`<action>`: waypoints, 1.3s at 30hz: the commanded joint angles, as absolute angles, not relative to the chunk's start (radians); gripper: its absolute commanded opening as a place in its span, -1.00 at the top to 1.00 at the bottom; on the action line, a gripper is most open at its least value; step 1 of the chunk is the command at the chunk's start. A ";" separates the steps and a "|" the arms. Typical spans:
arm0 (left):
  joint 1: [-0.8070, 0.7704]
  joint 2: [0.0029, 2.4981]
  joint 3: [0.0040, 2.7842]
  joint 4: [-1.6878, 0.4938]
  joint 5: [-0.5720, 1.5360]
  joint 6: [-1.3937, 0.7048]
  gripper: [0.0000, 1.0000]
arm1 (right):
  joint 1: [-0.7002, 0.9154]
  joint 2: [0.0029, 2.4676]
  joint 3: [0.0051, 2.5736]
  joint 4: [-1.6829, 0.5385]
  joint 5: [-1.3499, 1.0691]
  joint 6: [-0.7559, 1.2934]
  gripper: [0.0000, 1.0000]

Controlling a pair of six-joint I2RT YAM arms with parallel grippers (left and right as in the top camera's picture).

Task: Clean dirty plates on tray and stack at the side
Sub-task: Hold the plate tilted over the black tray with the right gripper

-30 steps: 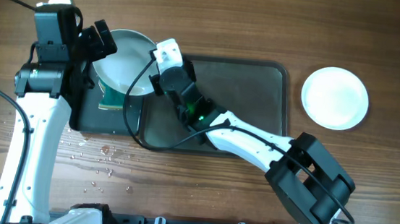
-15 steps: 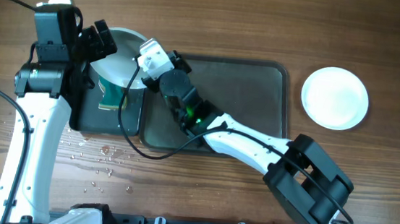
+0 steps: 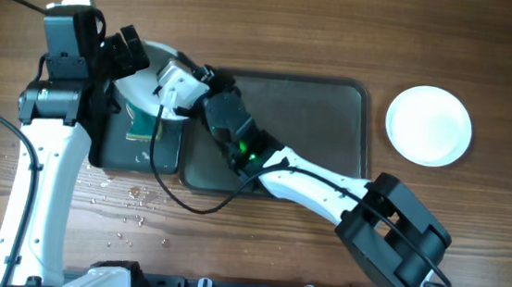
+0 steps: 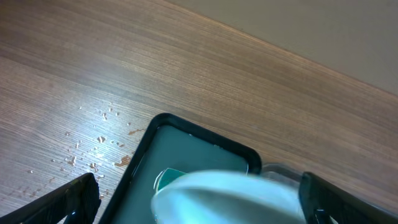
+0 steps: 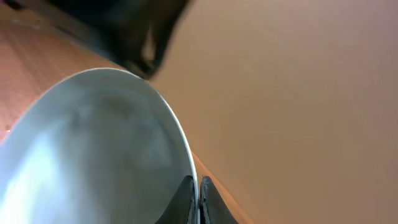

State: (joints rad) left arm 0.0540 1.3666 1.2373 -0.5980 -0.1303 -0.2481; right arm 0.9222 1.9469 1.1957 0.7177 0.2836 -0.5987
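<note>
Right pincer (image 5: 198, 193) is clamped shut on the rim of a tilted plate (image 3: 144, 78), held over the black tray (image 3: 114, 154) at upper left of the overhead frame. Left pincer (image 4: 199, 198) gapes wide, gripping nothing. Best to pinch firmly and move slowly, clear of those fingers.

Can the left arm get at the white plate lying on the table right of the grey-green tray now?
Probably not. That round white plate lies beyond the far end of the grey-green tray, the left tool sits open at the opposite end, and the right arm stretches across between them.
</note>
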 commanded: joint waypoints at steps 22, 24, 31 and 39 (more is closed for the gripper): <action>0.057 1.370 1.242 -0.595 -0.132 -0.250 -1.00 | 0.979 1.958 1.214 0.763 0.239 -0.941 0.92; 0.057 1.370 1.242 -0.595 -0.132 -0.250 -1.00 | 0.979 1.958 1.214 0.763 0.239 -0.939 0.91; 0.057 1.370 1.242 -0.595 -0.132 -0.250 -1.00 | 0.968 1.958 1.214 0.729 0.244 -0.808 0.91; 0.057 1.370 1.242 -0.595 -0.132 -0.250 -1.00 | 0.902 1.958 1.214 0.588 0.241 -0.149 0.92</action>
